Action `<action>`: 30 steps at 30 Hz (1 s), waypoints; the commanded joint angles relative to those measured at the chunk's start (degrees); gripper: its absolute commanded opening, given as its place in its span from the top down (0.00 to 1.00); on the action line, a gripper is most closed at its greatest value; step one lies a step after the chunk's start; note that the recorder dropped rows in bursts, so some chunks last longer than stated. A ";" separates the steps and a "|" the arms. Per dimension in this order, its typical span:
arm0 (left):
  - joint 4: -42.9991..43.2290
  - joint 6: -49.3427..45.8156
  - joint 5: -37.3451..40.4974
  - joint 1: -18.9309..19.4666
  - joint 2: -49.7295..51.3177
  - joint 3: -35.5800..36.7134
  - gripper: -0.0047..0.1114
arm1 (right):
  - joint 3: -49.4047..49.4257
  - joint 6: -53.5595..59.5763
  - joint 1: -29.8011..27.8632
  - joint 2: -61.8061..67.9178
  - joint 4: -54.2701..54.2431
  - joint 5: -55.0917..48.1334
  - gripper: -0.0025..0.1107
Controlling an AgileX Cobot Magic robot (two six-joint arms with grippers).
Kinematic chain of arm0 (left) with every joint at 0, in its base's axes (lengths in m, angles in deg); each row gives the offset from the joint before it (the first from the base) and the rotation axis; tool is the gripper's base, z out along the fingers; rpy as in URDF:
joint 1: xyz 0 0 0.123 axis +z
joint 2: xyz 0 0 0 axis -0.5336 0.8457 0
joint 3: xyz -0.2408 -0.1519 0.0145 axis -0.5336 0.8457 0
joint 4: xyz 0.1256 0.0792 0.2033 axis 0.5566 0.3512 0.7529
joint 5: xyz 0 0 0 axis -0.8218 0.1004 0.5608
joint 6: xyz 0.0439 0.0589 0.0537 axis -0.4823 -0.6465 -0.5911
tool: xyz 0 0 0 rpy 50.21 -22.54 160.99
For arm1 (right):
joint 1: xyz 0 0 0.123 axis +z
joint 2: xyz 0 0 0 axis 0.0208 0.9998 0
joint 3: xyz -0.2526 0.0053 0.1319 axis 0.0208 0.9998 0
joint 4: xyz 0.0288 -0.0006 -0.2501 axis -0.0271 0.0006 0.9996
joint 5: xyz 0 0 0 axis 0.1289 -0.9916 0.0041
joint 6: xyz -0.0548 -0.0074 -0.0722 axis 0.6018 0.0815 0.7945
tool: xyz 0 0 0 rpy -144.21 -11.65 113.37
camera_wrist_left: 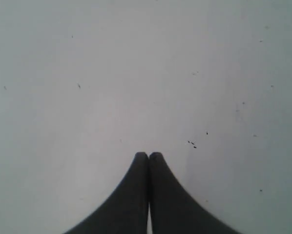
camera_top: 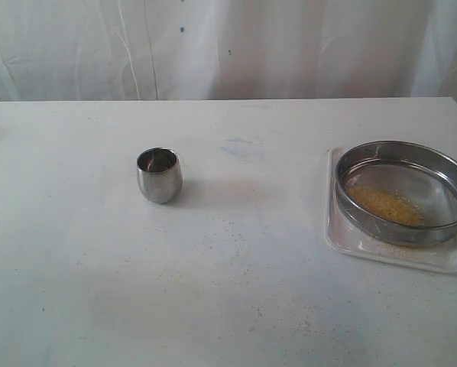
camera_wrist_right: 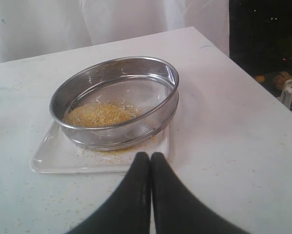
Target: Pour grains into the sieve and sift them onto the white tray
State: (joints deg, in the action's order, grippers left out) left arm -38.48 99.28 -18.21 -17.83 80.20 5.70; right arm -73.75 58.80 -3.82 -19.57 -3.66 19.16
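The round steel sieve [camera_top: 403, 191] rests on the white tray [camera_top: 343, 241] at the right of the table, with golden grains [camera_top: 387, 205] heaped on its mesh. In the right wrist view the sieve [camera_wrist_right: 116, 100] holds the grains [camera_wrist_right: 98, 114] and a few lie scattered on the tray [camera_wrist_right: 58, 156] under its rim. My right gripper [camera_wrist_right: 150, 156] is shut and empty, its tips just short of the tray's near edge. My left gripper [camera_wrist_left: 148, 156] is shut on nothing above bare white table. Neither arm shows in the exterior view.
A small rounded steel cup [camera_top: 159, 175] stands upright at the table's left middle, away from the tray. Stray grains speckle the table's front [camera_top: 290, 321]. A white curtain [camera_top: 213, 46] hangs behind the table. The table's right edge [camera_wrist_right: 243, 73] runs well away from the tray.
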 commanded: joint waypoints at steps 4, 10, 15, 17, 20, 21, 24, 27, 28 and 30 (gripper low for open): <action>3.85 15.51 -24.91 -2.49 -20.84 8.62 0.95 | 0.10 0.02 -0.16 -0.22 0.45 0.10 0.98; 8.08 15.04 3.78 -3.27 -46.36 8.61 0.95 | 0.10 0.02 -0.16 -0.22 0.45 0.10 0.98; 7.46 15.31 5.53 -3.31 -57.53 8.61 0.95 | 0.10 0.02 -0.16 -0.22 0.45 0.10 0.98; 7.38 15.30 5.64 -3.31 -61.85 8.61 0.96 | 0.10 0.02 -0.16 -0.22 0.45 0.10 0.98; 7.38 13.35 8.20 -3.55 -67.99 8.61 0.96 | 0.10 0.02 -0.16 -0.22 0.45 0.10 0.98; 7.38 13.35 9.67 -4.09 -69.46 8.61 0.96 | 0.10 0.02 -0.16 -0.22 0.45 0.10 0.98; 7.04 13.33 10.11 -7.14 -72.08 10.92 0.96 | 0.10 0.02 -0.16 -0.22 0.45 0.10 0.98; 7.16 12.06 10.35 -10.14 -73.00 13.42 0.96 | 0.10 0.02 -0.16 -0.22 0.45 0.10 0.98; 7.45 12.16 10.35 -11.02 -73.03 13.86 0.96 | 0.10 0.02 -0.16 -0.22 0.45 0.10 0.98; 6.93 12.53 10.49 -11.84 -73.03 13.86 0.96 | 0.10 0.02 -0.16 -0.22 0.45 0.10 0.98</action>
State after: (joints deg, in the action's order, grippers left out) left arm -31.08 111.97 -7.69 -27.99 7.65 18.90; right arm -73.75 58.80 -3.82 -19.57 -3.66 19.16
